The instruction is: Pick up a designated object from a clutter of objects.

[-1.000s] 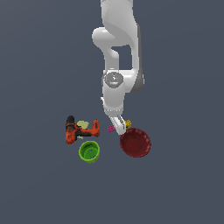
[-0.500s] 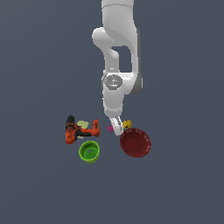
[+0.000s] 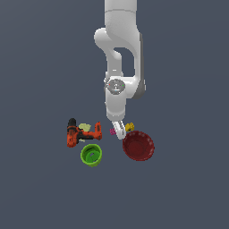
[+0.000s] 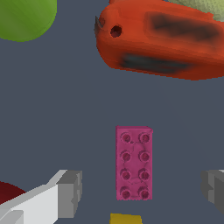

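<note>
The designated object, a tiny magenta-pink studded brick [image 4: 134, 162], lies flat on the floor. In the exterior view the brick [image 3: 112, 131] peeks out beside my fingers. My gripper [image 4: 142, 190] is open, low over the brick. One finger [image 4: 70, 194] stands on each side of the brick's near end, with gaps on both sides. In the exterior view my gripper [image 3: 117, 130] sits in the clutter between the drill [image 3: 82, 133] and the dark red bowl [image 3: 138, 146].
The orange-black drill [image 4: 162, 41] lies just beyond the brick. A lime-green cup [image 3: 91, 155] stands below the drill in the exterior view. A small yellow piece [image 3: 129, 127] touches the bowl's rim side. A pale yellowish piece [image 3: 84, 127] rests by the drill.
My gripper has come down slightly towards the brick and stays open. The objects have not moved.
</note>
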Tool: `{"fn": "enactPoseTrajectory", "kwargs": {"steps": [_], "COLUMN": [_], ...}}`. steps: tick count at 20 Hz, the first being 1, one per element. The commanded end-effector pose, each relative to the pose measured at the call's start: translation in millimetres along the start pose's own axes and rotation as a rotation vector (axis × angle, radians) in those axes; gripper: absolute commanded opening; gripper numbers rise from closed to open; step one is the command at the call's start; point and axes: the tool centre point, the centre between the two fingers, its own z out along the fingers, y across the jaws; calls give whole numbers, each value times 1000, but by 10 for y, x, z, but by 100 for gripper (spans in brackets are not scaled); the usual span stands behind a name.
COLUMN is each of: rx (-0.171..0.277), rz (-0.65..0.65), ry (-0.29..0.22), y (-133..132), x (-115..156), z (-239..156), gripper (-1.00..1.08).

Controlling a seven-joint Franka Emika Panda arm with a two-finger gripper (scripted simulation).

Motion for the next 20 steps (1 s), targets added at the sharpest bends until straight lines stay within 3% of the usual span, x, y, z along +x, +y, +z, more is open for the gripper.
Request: {"fn": "enactPoseTrajectory", "kwargs": {"steps": [1, 12, 13, 20], "rx": [-1, 0, 0, 0], "rz": [1, 4, 4, 4], "ry": [0, 0, 0, 0], "y": [7, 7, 7, 7], "x": [-1, -1, -1, -1], "z": [96, 392, 392, 392], "gripper": [100, 100, -100, -100]}}
